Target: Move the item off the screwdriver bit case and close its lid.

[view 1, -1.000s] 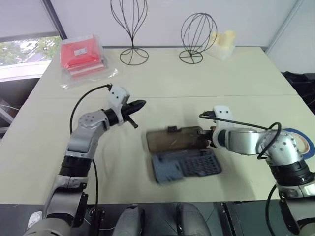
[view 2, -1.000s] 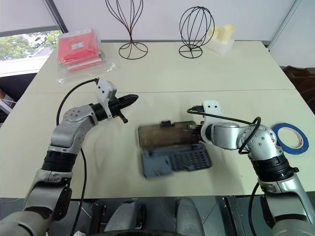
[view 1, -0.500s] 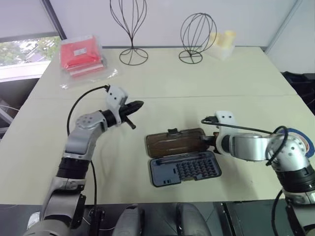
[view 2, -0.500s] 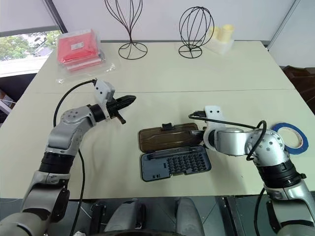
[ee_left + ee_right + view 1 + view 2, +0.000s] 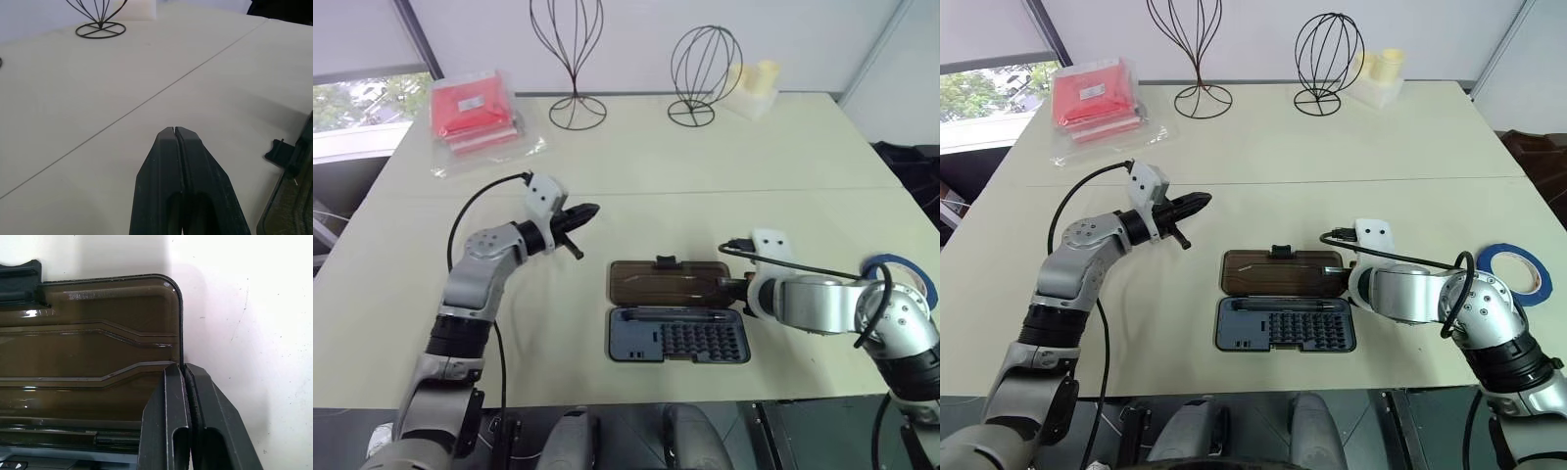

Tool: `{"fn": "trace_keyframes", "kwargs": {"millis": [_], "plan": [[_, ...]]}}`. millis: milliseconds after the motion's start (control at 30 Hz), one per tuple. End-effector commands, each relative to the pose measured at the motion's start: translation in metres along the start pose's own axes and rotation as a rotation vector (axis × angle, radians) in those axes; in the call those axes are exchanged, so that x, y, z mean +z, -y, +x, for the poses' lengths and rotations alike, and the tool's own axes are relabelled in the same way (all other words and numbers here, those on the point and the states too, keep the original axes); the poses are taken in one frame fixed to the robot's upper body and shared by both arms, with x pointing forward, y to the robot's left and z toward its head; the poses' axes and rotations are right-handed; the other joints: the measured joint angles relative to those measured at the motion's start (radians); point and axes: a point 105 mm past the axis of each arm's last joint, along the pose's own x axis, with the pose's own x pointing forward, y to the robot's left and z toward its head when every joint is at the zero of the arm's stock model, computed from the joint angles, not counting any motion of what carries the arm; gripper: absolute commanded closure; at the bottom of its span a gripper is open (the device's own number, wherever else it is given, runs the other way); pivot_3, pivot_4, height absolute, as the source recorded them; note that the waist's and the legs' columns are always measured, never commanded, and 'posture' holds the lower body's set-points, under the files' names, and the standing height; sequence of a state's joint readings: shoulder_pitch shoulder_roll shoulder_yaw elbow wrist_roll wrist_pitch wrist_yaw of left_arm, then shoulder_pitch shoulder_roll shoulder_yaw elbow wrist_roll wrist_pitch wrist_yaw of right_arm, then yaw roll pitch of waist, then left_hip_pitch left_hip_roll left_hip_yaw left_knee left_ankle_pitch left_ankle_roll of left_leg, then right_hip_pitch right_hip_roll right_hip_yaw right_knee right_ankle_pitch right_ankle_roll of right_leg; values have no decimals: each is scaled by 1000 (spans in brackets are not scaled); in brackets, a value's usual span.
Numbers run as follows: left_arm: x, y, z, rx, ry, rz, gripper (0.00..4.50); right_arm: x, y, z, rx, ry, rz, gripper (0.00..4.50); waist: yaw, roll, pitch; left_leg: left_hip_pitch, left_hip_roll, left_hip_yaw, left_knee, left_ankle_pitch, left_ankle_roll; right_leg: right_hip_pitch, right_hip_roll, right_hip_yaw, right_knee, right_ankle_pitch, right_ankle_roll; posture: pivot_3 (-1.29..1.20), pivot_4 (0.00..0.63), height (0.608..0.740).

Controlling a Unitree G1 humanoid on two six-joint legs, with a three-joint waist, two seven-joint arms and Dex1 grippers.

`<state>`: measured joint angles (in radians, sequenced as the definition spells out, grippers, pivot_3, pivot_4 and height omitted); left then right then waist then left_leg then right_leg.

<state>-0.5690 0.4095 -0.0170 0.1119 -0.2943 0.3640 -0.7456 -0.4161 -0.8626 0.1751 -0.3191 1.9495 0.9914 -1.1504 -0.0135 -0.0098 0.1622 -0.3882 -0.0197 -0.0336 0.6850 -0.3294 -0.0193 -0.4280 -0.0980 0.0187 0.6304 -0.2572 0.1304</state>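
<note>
The screwdriver bit case lies open on the table, its dark blue base holding rows of bits toward me and its smoky brown lid lying flat behind it. Nothing rests on the case. My right gripper is at the lid's right edge; in the right wrist view its fingers are pinched on the lid's rim. Left of the case and clear of it, my left gripper hovers above the table, shut on nothing, its fingertips pressed together.
A blue tape roll lies at the table's right edge beside my right arm. At the back stand two wire stands, a cream item and a red packet in clear wrap.
The case has swung from tilted to square with the table's front edge, with my right gripper moving along at the lid's edge. The left gripper has barely moved.
</note>
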Motion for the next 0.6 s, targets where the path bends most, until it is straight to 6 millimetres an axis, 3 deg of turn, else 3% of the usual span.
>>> {"fn": "trace_keyframes", "kwargs": {"millis": [33,600], "plan": [[16,-1,0,-2,44,37,4500,2,-9,-6,44,14,-34,4470,0,0,0,0,0,0,0,0,0,0,0,0,0,0,0,0,150,740],[17,-1,1,-1,50,41,4500,-5,-15,-10,82,7,-90,4470,1,0,0,0,0,0,0,0,0,0,0,0,0,0,0,0,150,740]]}}
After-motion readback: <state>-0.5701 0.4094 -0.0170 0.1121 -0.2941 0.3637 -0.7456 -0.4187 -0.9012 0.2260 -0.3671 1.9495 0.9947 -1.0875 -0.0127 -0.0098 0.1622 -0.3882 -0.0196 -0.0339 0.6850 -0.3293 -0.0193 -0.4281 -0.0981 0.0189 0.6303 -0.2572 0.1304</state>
